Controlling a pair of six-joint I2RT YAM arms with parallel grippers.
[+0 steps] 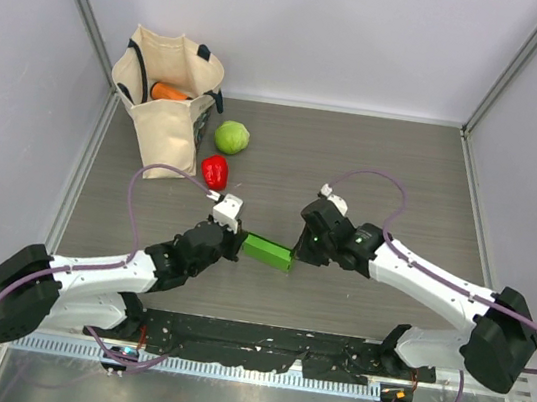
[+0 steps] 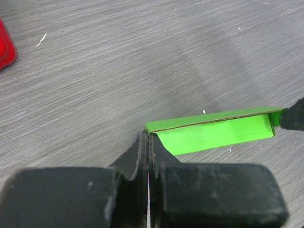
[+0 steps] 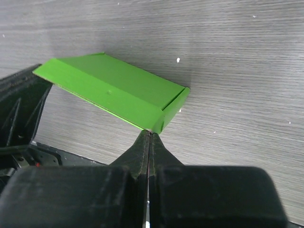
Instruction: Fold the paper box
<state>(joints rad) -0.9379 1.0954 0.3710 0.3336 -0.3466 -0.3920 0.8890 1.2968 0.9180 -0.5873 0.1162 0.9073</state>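
- A robot lab: a closed test cell, not a home or a shop.
- Left arm [image 1: 95, 281] and right arm [image 1: 428, 281] are bolted side by side on a black base plate [image 1: 268, 342] at the table's [image 1: 386, 158] 6 o'clock edge.
- Plain pale walls [image 1: 305, 25] box the table in at 9, 12 and 3 o'clock, with metal frame posts [image 1: 81, 1] in the corners.
- Purple cables [image 1: 137, 202] loop loose along both arms, and a slotted white duct [image 1: 223, 368] runs along 6 o'clock.
- The only goods look like props: a cloth bag [image 1: 168, 130] holding a carrot [image 1: 170, 92] at 10 o'clock, with a green vegetable [image 1: 231, 137] and a red pepper [image 1: 214, 170] just beside it.
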